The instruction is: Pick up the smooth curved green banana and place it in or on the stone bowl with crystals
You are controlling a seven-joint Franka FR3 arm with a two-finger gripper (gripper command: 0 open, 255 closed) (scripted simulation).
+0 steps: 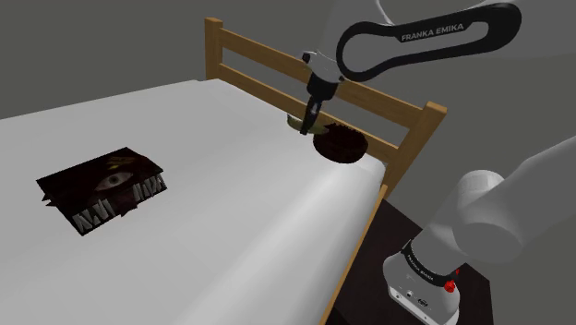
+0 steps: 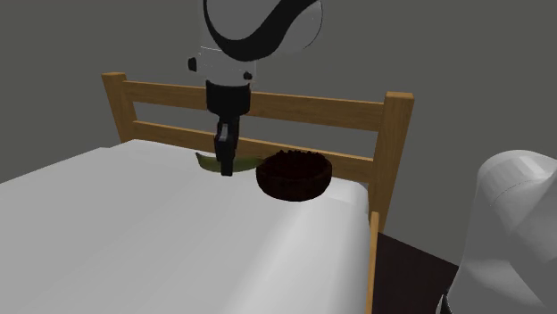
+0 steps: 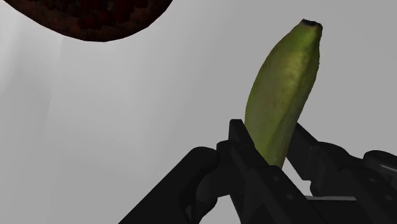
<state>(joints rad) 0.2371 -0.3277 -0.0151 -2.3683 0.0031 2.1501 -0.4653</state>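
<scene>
Where the shoulder view looks down over the white bed (image 1: pixel 231 194), my gripper (image 1: pixel 309 123) hangs just beside the dark bowl (image 1: pixel 340 144), with the green banana (image 1: pixel 295 119) at its tips. In the second exterior view the gripper (image 2: pixel 227 166) points straight down beside the bowl (image 2: pixel 294 176), and the banana (image 2: pixel 206 163) lies crosswise, one end near the bowl's rim. In the wrist view my gripper (image 3: pixel 270 143) is closed narrowly on the banana (image 3: pixel 283 89), clasping its lower part, clear of the bowl (image 3: pixel 95 19).
</scene>
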